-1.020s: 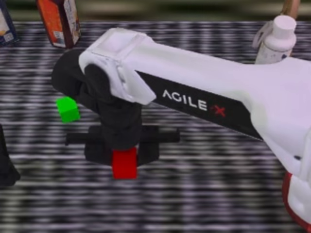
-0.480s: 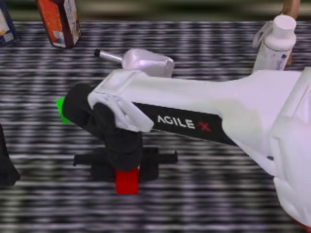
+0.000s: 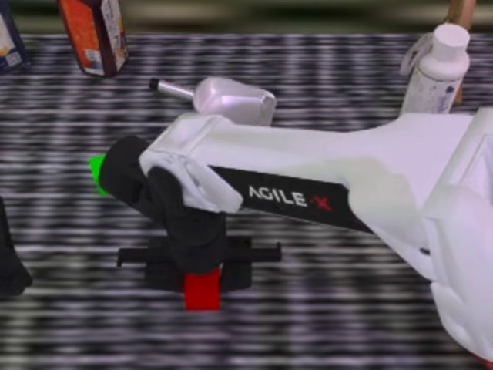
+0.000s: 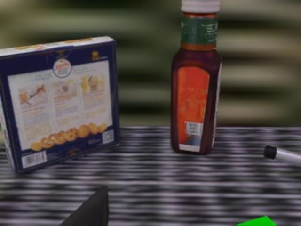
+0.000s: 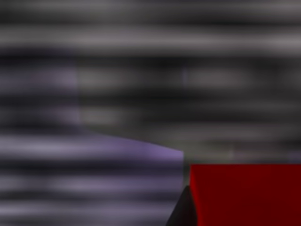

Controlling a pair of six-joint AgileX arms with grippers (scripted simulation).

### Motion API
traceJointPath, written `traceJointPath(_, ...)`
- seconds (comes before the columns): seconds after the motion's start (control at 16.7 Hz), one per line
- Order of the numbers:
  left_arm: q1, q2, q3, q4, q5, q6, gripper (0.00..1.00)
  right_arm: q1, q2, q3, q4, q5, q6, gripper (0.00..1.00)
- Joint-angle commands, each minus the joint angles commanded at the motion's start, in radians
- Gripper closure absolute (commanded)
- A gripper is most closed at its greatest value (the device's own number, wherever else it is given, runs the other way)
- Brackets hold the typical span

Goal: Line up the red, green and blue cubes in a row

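Note:
My right arm reaches across the table from the right, and its gripper (image 3: 202, 274) is shut on the red cube (image 3: 202, 291), held low near the table's front middle. In the right wrist view the red cube (image 5: 244, 195) fills the corner beside one dark fingertip (image 5: 181, 212). The green cube (image 3: 97, 174) sits to the left, mostly hidden behind the right arm's black wrist; its corner also shows in the left wrist view (image 4: 256, 221). The blue cube is out of view. My left gripper (image 3: 8, 266) is parked at the left edge, open.
At the back left stand an orange-labelled bottle (image 3: 94, 35) and a blue biscuit box (image 3: 9, 38). A white scoop with a dark-tipped handle (image 3: 231, 99) lies behind the arm. A white bottle (image 3: 435, 69) stands at the back right.
The right arm has swung forward and lowered the red cube toward the table, covering most of the green cube and uncovering the white scoop. Little has moved in the last half second.

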Motion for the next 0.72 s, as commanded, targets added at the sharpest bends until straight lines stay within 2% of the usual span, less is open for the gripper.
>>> traceJointPath(0.54, 0.0, 0.0, 0.0, 0.0, 0.0, 0.0, 0.0, 0.0, 0.0, 0.0, 0.0, 0.0, 0.0, 0.02)
traceJointPath(0.72, 0.0, 0.0, 0.0, 0.0, 0.0, 0.0, 0.0, 0.0, 0.0, 0.0, 0.0, 0.0, 0.0, 0.0)
